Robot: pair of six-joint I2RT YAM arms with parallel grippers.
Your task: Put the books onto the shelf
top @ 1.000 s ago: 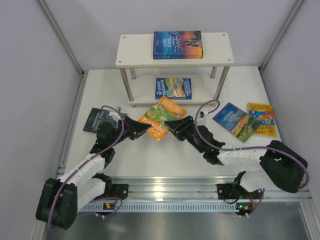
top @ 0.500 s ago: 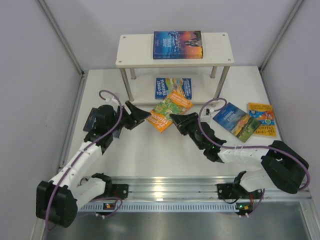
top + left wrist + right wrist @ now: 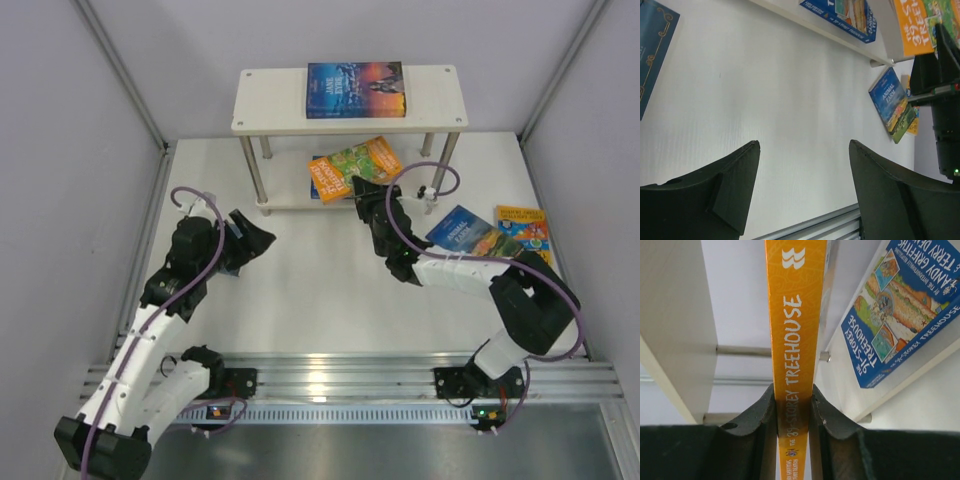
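Note:
The shelf stands at the back, with a blue-and-sunset book on its top board. My right gripper is shut on the spine of an orange-and-green book, holding it at the front of the lower tier. In the right wrist view the orange spine runs between the pads, between the top board and a blue book lying on the lower board. My left gripper is open over bare table, nothing between its fingers.
A blue landscape-cover book and an orange-yellow book lie on the table at the right. A dark blue book lies at the left, under my left arm in the top view. Grey walls close in both sides.
My right gripper has carried the orange-and-green book from the table's middle up to the shelf's lower tier. My left gripper let go of it, opened and drew back left.

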